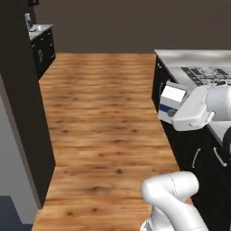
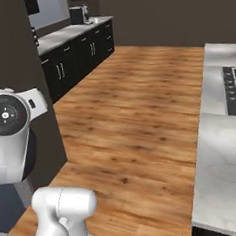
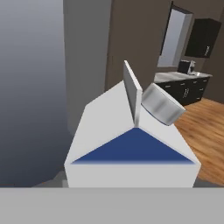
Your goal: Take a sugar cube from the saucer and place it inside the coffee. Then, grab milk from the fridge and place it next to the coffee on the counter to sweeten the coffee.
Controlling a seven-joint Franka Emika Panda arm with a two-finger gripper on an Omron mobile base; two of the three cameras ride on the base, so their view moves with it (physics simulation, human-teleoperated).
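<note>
Room: simulated kitchen, wide plank floor [image 1: 103, 117], dark brown walls.
Wall end: tall dark brown panel at left of left base view; lighter grey frame along its near edge.
Desk, far [image 2: 70, 33]: marbled top over black cabinets with silver handles, well apart across the floor; dark coffee machine [image 2: 78, 15] standing on it. Mug and saucer too small to make out.
Stove top [image 1: 210, 74]: plain grey surface with burners, just beside the arm; not the target.
Milk [image 1: 171, 103]: white carton, blue band, carried in the air above the floor, clear of any surface.
Tool [image 1: 180, 108]: closed on the milk carton; gable and cap [image 3: 162, 105] close in hand view.
Step, judged: transport leg, carton already out of fridge.
Handling advice: hold grip firm, keep carton upright, steer clear of stove edge, set down near mug without nudging it.
</note>
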